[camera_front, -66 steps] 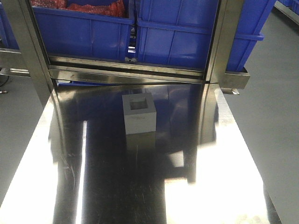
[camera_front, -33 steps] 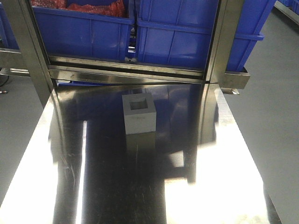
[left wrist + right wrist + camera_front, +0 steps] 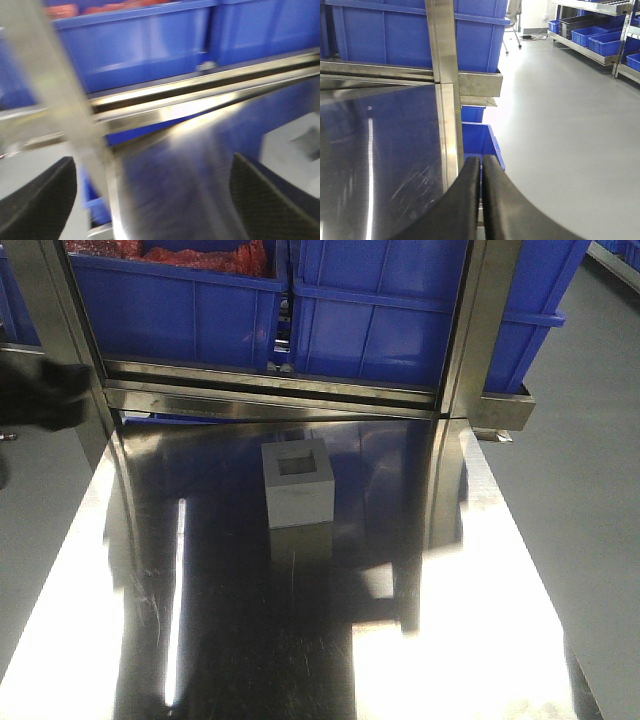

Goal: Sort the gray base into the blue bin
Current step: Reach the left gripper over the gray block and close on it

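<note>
The gray base stands on the steel table, recessed panel facing up. It also shows at the right edge of the blurred left wrist view. My left gripper is open and empty, left of the base and apart from it. My left arm is a dark blur at the front view's left edge. My right gripper is shut and empty over the table's right edge. Several blue crates show. I cannot tell which is the blue bin, since no crate floor shows.
Behind a steel rail stand a blue crate with red contents and a second blue crate. Steel posts flank them. A low blue crate sits under the table's right edge. Another blue piece shows low left.
My left arm has come into the front view at the left edge as a dark blur. The gray base has not moved.
</note>
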